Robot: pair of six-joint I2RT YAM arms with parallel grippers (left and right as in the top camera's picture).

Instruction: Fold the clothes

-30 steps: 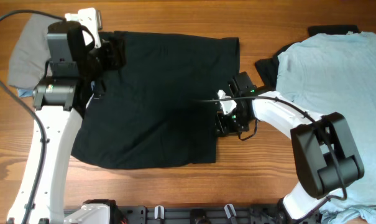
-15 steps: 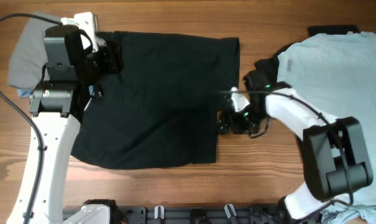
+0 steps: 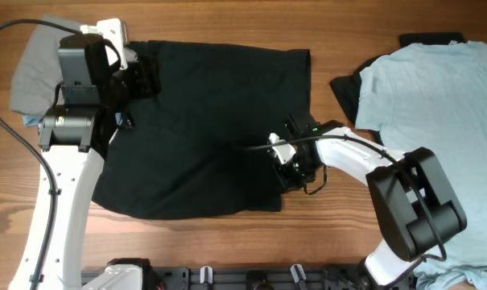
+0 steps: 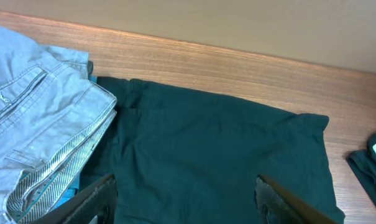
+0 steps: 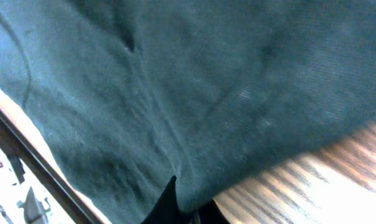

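At right edge of shirt [image 3: 203, 121]: right gripper [image 3: 285, 167] has moved back onto the hem, now closed; likely a fold pickup. Left gripper [image 4: 184, 193] wide over the top-left corner.

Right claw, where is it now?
Overhead view: the right claw sits at the right edge of the black shirt, near its lower corner, left of the pale blue T-shirt.

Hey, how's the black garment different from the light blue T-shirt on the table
The black garment lies centre-left, the light blue T-shirt far right, running off frame. The left gripper and right gripper are at the black garment's edges; neither is on the blue T-shirt. Both lie spread on the wooden table.
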